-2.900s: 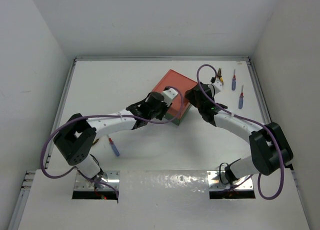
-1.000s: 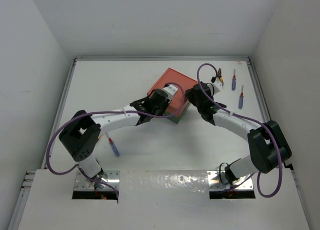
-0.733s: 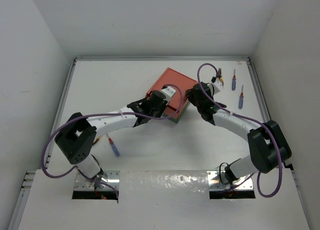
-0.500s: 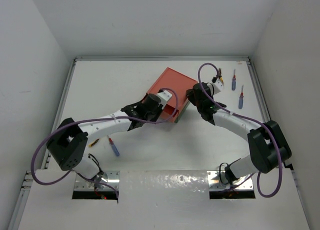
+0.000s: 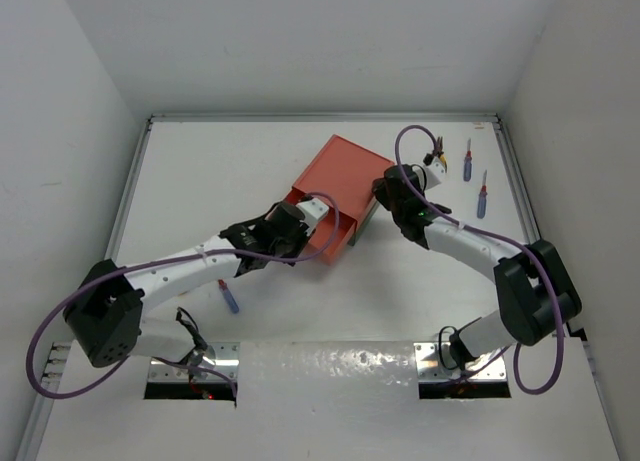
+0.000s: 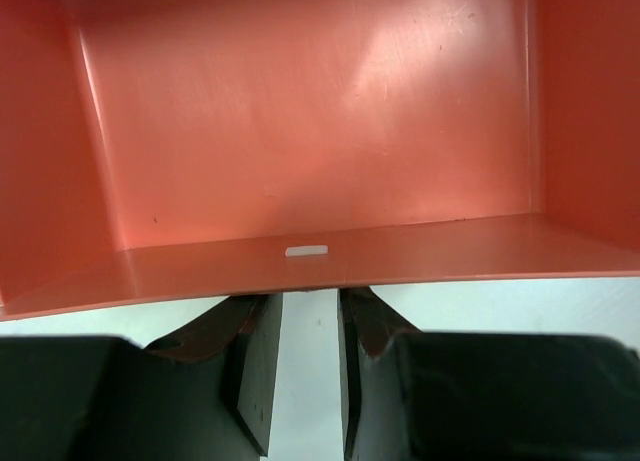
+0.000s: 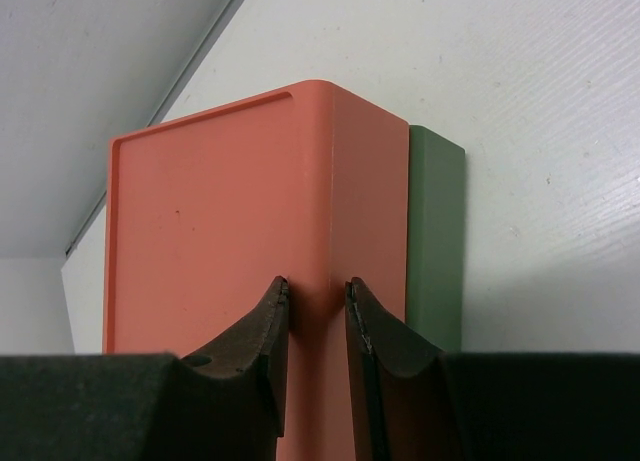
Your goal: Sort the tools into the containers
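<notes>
So far: no tool lay in a container. By my reading, only the opening of one drawer was done.
Salmon-red box (image 5: pixel 345 171): it sat on top of the stack, toward 1 o'clock from the middle of the table (image 5: pixel 220 171).
Salmon drawer (image 6: pixel 300 131): it stood slid out toward 7 o'clock from its box. Its inside was bare in the left wrist view.
Dark green box (image 7: pixel 435 231): it sat under the salmon one with only a sliver showing, and no drawer was seen out of it.
Left gripper (image 6: pixel 308 299): it was at the drawer's front with fingers (image 6: pixel 255 371) narrow and tips tucked under the front rim. The knob was hidden there, so the pinch on it was my judgement.
Right gripper (image 7: pixel 316 283): it was at the salmon-red box's 3 o'clock corner, fingers narrow, one on each side of that corner. It seemingly clamped the corner to steady the stack.
Pliers (image 5: pixel 440 165): they lay loose on the table at 2 o'clock of the stack, just beyond the right gripper.
Screwdrivers: one (image 5: pixel 467 161) and another (image 5: pixel 482 196) lay at 3 o'clock near the table's right edge. The third (image 5: pixel 230 299) lay at 7 o'clock of the drawer, beside the left arm.
Left to do: all five tools were unsorted, and the green box probably needed opening too.
</notes>
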{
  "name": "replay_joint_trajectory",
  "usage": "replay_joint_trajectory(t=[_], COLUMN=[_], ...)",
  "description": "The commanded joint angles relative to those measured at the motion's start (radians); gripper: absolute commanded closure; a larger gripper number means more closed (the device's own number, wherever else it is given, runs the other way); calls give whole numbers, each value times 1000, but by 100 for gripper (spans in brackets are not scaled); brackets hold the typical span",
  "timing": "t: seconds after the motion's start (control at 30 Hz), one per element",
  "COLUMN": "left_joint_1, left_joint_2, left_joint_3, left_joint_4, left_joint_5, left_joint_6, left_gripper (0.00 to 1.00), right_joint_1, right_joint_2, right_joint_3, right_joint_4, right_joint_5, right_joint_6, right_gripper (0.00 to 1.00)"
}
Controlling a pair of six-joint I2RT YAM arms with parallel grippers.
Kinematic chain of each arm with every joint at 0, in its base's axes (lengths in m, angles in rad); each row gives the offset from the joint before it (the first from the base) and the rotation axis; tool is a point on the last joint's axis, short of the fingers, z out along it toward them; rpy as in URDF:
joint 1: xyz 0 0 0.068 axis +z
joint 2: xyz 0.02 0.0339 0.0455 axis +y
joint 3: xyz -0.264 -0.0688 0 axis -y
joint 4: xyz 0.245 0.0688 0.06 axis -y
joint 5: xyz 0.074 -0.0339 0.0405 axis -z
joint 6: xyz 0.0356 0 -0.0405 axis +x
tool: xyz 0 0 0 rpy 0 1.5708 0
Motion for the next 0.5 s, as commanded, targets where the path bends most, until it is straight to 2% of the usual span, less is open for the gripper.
replay_joint_trajectory(t=[0.0,0.13,0.2,0.23,0.33,0.47], left_joint_1=[-11,-14,-12,-14,-14,-14], left_joint_2=[-51,-74,-75,-75,-87,-178], left_joint_3=[-22,-41,-30,-25,-5,-11], left_joint_4=[-44,-54,-44,-41,-44,-56], left_joint_5=[27,30,16,10,-22,2], left_joint_6=[-29,-67,-71,-67,-57,-49], left_gripper=[100,98,77,55,31,19], right_joint_1=[8,8,8,8,8,8], right_joint_2=[72,75,83,86,98,104], right_joint_3=[-28,-28,-28,-26,-14,-3], right_joint_4=[-195,-186,-179,-176,-163,-151], right_joint_5=[-30,-27,-33,-37,-57,-73], right_joint_6=[-29,-49,-55,-57,-78,-112], right_gripper=[82,82,81,81,78,77])
